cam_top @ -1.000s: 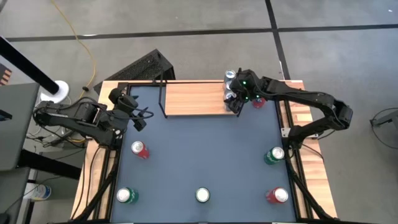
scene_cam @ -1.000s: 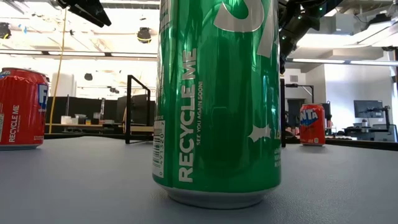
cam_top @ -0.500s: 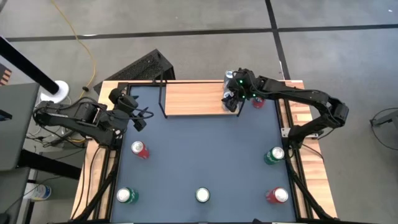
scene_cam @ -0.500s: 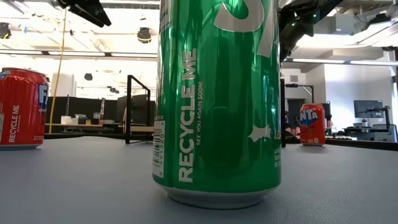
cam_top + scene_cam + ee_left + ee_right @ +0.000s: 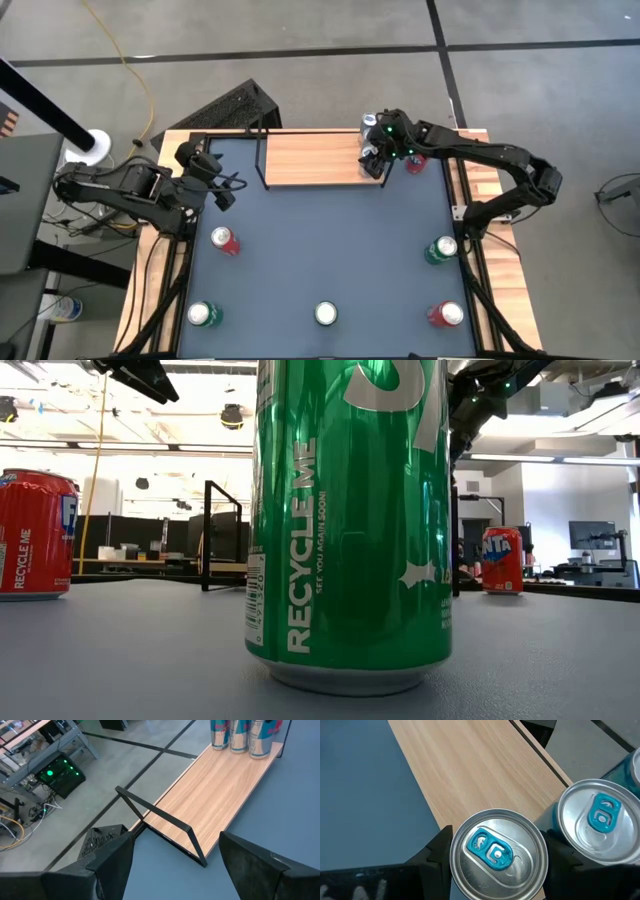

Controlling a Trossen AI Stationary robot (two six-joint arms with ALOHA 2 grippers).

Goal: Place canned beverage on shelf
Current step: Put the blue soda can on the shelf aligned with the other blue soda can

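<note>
Shelf (image 5: pixel 312 158): light-wood board at the table's far edge. Right gripper (image 5: pixel 376 160) over the shelf's right end, fingers flanking a silver can (image 5: pixel 496 854) with a teal tab that stands on the board; contact cannot be told. A second can (image 5: pixel 597 815) stands just beside it. Left gripper (image 5: pixel 172 865), fingers spread with nothing between them, off the shelf's left end.
</note>
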